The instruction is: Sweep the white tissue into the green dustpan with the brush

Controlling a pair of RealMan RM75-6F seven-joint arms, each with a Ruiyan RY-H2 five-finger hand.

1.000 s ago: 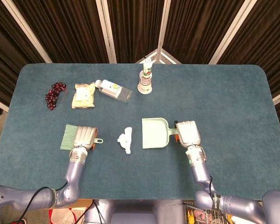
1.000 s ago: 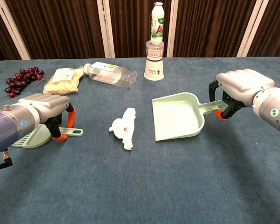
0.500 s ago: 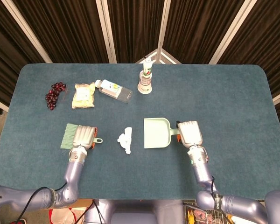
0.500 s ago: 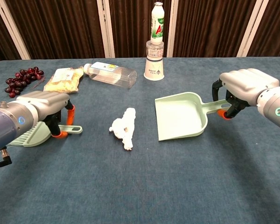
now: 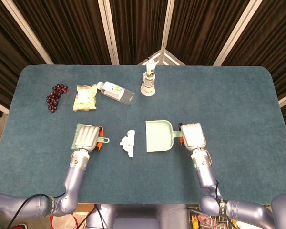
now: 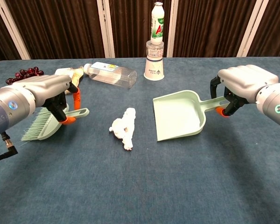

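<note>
The crumpled white tissue (image 6: 124, 128) lay between both tools; the left hand (image 6: 45, 95) gripped the green bristle brush (image 6: 41, 126), the right hand (image 6: 238, 85) the pale green plastic dustpan (image 6: 178, 115), whose lifted lip risked letting tissue slide underneath.

At frame centre, tissue (image 5: 128, 143) on the table (image 5: 238, 95). Just right of it, dustpan (image 5: 158, 136), handle pointing right into the right hand (image 5: 192, 136). Left of the tissue, brush (image 6: 49, 122) in the left hand (image 5: 87, 137). Toward upper left, grapes (image 5: 56, 97), then packet (image 5: 86, 97), then lying bottle (image 5: 116, 92). At upper centre, small bottle (image 5: 150, 69) upright on a cup (image 5: 148, 88).
</note>
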